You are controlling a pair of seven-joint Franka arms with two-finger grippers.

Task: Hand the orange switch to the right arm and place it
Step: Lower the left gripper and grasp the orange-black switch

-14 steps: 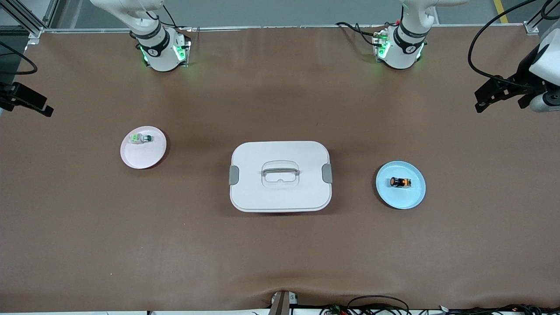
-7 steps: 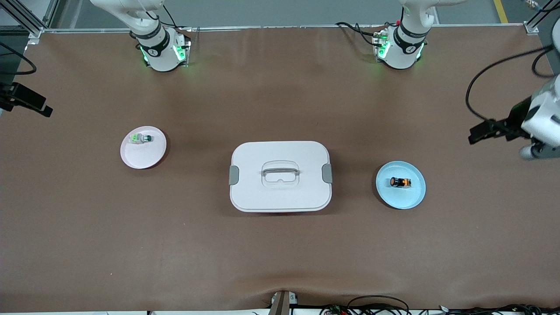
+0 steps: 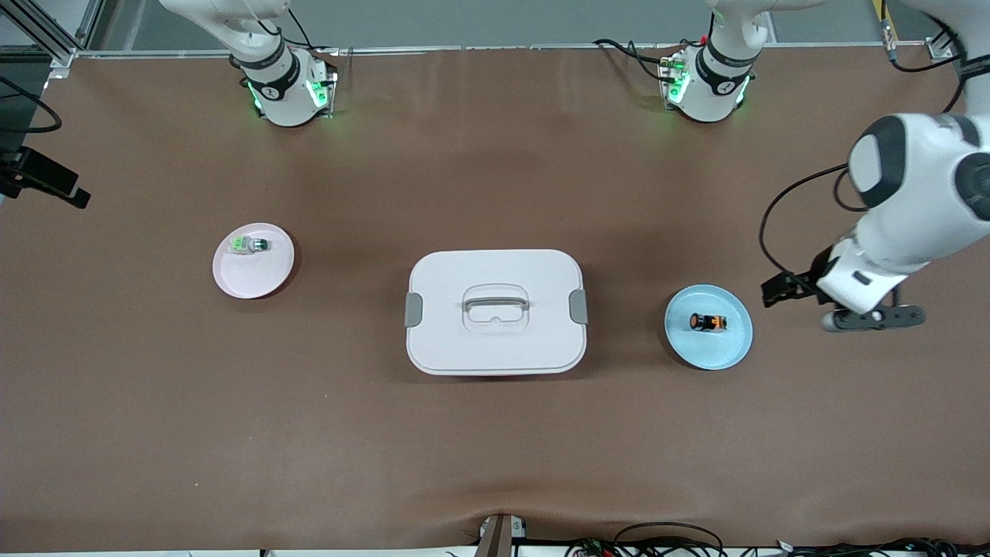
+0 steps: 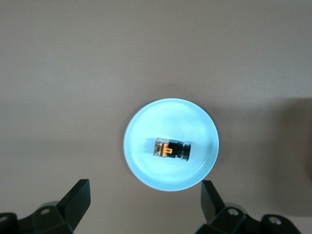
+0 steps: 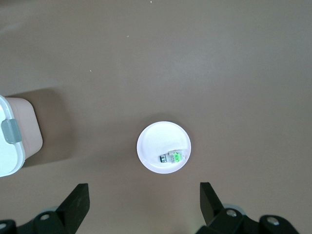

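The orange switch (image 3: 709, 322) lies on its side on a light blue plate (image 3: 731, 350) toward the left arm's end of the table. My left gripper (image 3: 785, 290) hangs in the air beside that plate, open and empty. In the left wrist view the switch (image 4: 170, 149) and the plate (image 4: 146, 168) show below, just ahead of the open left gripper (image 4: 145, 194). My right gripper (image 3: 54, 186) waits high at the right arm's end of the table. In the right wrist view it (image 5: 144, 189) is open and empty.
A white lidded box (image 3: 495, 344) with a handle stands mid-table; its corner shows in the right wrist view (image 5: 9, 161). A pink plate (image 3: 255, 280) holds a small white-and-green part (image 3: 247, 245), both also in the right wrist view: plate (image 5: 153, 141), part (image 5: 170, 158).
My left arm has swung in from the table's end and come down beside the blue plate. The right arm, the switch and the plates have not moved.
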